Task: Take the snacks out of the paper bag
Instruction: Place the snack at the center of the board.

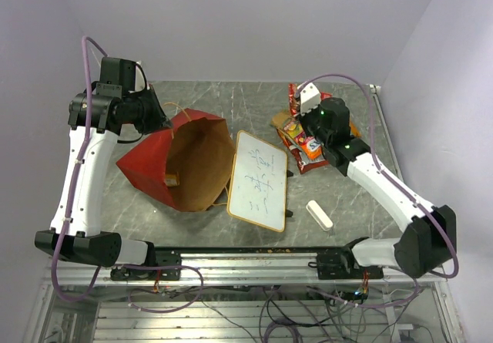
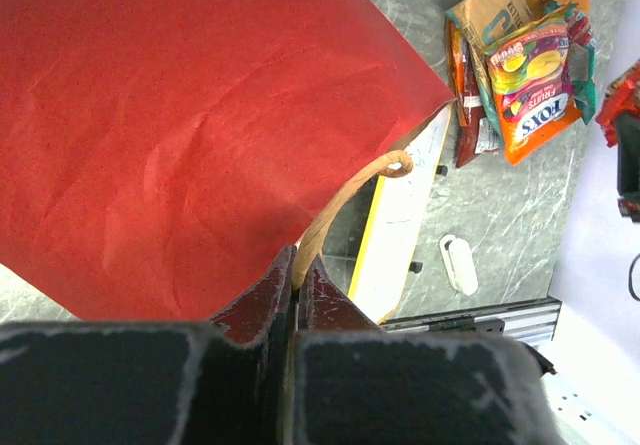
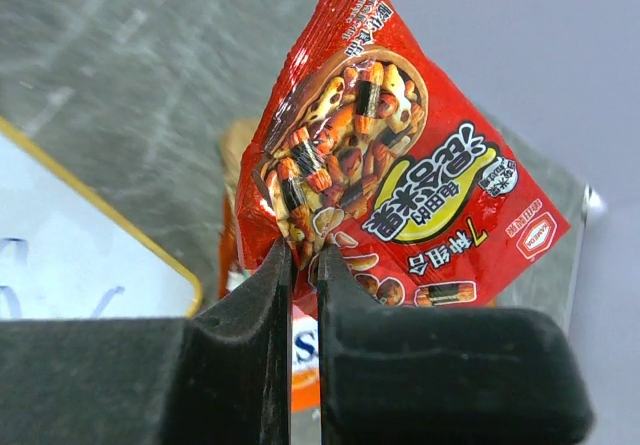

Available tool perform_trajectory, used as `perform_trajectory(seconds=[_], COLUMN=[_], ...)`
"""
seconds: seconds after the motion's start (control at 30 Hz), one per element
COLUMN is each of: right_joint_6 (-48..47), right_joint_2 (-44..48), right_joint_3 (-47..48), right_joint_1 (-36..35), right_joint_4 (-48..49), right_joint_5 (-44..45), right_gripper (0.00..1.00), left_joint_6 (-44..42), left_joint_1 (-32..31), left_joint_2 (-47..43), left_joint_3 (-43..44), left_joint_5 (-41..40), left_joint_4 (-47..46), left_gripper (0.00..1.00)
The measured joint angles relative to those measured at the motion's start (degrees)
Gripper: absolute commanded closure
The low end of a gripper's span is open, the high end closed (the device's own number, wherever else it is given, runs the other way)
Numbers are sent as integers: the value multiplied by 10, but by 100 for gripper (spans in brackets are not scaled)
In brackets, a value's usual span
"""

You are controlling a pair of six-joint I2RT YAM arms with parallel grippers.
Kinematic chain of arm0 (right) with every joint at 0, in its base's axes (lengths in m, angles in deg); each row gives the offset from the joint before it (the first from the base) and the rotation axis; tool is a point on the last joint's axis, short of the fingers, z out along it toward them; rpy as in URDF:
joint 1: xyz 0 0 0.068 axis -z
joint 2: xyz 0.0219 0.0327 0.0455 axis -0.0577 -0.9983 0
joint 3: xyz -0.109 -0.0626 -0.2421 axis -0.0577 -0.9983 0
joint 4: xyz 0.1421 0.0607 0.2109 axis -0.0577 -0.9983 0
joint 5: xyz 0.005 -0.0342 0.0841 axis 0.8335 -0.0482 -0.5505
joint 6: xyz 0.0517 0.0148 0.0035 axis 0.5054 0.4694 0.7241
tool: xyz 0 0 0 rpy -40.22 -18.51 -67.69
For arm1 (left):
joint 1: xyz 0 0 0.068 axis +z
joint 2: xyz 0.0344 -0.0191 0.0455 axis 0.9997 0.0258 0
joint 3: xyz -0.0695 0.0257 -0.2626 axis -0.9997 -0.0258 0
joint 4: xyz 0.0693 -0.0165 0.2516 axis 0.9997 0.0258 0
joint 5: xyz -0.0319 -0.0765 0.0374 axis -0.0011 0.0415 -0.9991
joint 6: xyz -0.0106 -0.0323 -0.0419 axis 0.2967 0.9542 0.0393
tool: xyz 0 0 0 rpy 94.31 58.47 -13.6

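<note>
view: top external
left gripper [image 1: 164, 116]: at far rim of paper bag [image 1: 142, 166]; jaw gap unreadable from above
paper bag: lay on its side just near-side of the left jaws, brown mouth facing whiteboard [image 1: 258, 179]
small packet [image 1: 171, 179]: inside the bag mouth, apart from both jaws
right gripper [image 1: 302, 100]: held red packet [image 1: 294, 92] over far end of snack pile [image 1: 302, 141]
eraser [image 1: 319, 214]: on the table, well apart from both jaws

view: left wrist
left gripper [image 2: 296, 273]: jaws closed to a sliver, nipping string handle [image 2: 345, 200]
paper bag [image 2: 180, 135]: red outside, ahead and left of the jaws
snack pile: far ahead-right of the jaws; orange packet [image 2: 535, 90] on top, brown packet [image 2: 492, 0] beside it
whiteboard [image 2: 395, 225], eraser [image 2: 460, 263]: just right of the jaws

view: right wrist
right gripper [image 3: 303, 265]: jaws all but closed, clamped on lower edge of red packet [image 3: 400, 165]
red packet: stood up ahead of the jaws, leaning right
snack pile [image 3: 300, 385]: scrap showing under the jaws
whiteboard [image 3: 80, 255]: left of the jaws
</note>
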Motion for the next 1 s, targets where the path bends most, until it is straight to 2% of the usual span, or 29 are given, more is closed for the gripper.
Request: perform_trajectory(seconds=[0.2, 0.57, 0.9, 1.0], right_joint_6=[31, 97, 121, 132], right_joint_2=[-77, -183, -196, -197], right_joint_3=[20, 78, 85, 97], right_joint_1=[52, 59, 59, 59], right_joint_4=[-50, -90, -122, -132], right_joint_5=[37, 75, 93, 85], right_gripper=[100, 100, 100, 95], left_joint_6=[4, 11, 18, 17], left_joint_1=[0, 0, 0, 0], left_joint_2=[0, -7, -13, -13], left_joint_3=[0, -10, -18, -18], left_joint_5=[2, 2, 2, 2], left_joint_4=[-3, -7, -29, -28], left_gripper=[93, 93, 93, 93])
